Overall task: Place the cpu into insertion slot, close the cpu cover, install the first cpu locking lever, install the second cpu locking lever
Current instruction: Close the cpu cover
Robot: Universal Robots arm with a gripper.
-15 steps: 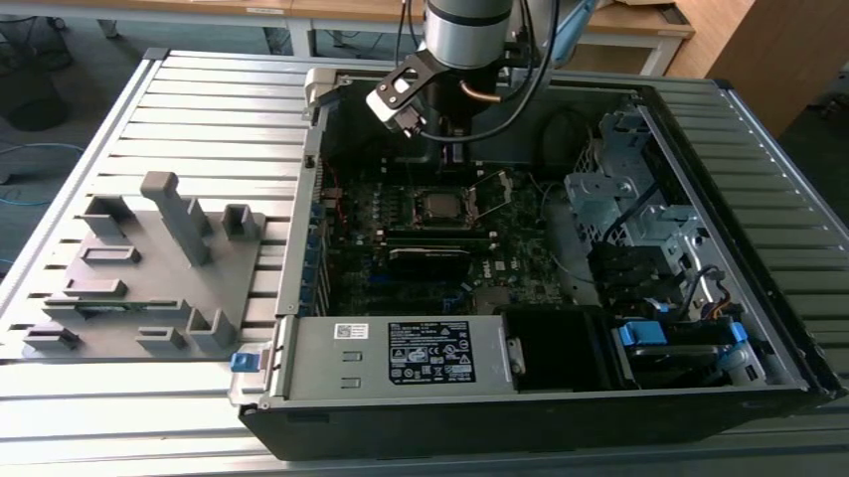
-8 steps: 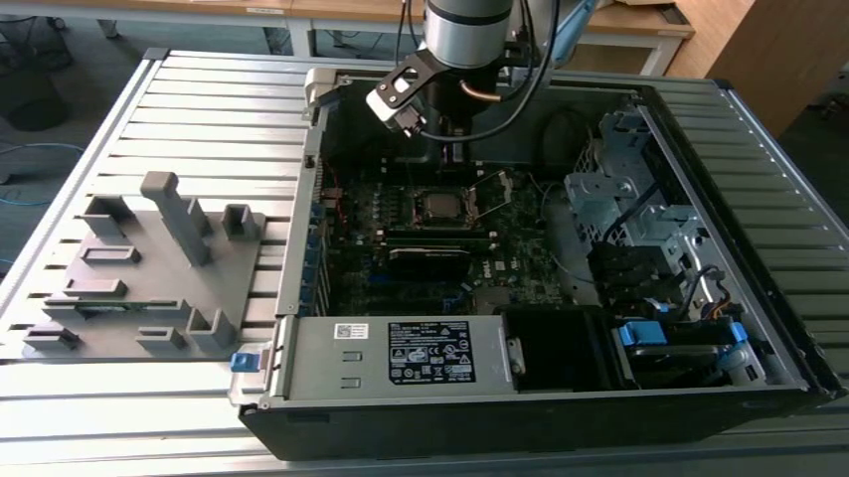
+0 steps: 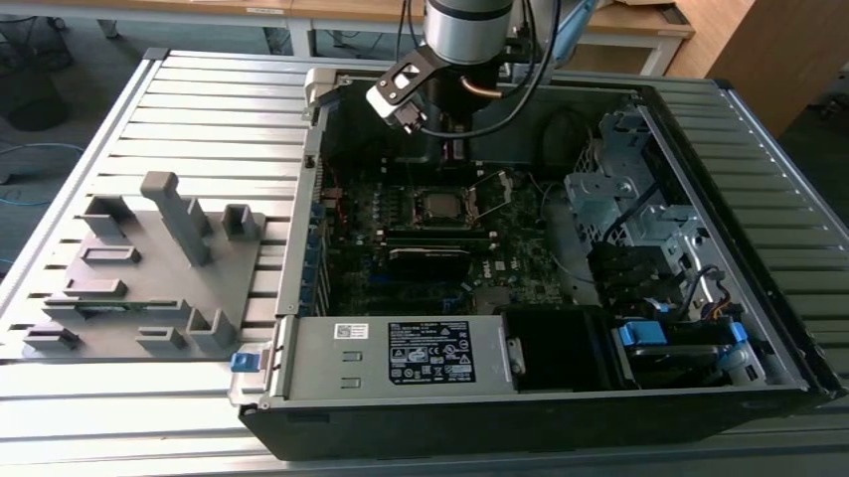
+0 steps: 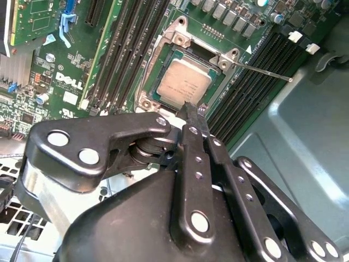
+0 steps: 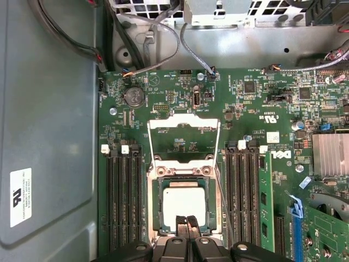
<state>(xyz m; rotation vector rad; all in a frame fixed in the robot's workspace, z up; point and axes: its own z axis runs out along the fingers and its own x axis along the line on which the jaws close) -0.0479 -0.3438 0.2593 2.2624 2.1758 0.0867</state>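
Observation:
The cpu (image 5: 185,203) (image 4: 184,82), a pale silvery square, lies flat in the insertion slot (image 5: 155,210) (image 4: 163,52) in the middle of the motherboard (image 3: 442,206). The cpu cover (image 5: 183,124) stands flipped open beyond the slot, with green board showing through its window. A thin locking lever (image 4: 262,71) (image 5: 221,188) sticks out loose beside the slot. My gripper (image 5: 186,222) (image 4: 188,105) (image 3: 454,149) hangs just over the cpu's near edge. Its two narrow fingertips are pressed together, shut on nothing.
Long black memory slots (image 5: 122,202) (image 5: 242,191) flank the socket. A finned heatsink (image 5: 330,155) and cables (image 5: 163,33) lie close by. The open case holds a power supply (image 3: 398,353) and drive cage (image 3: 637,199). A grey fixture (image 3: 146,268) sits at the exterior view's left.

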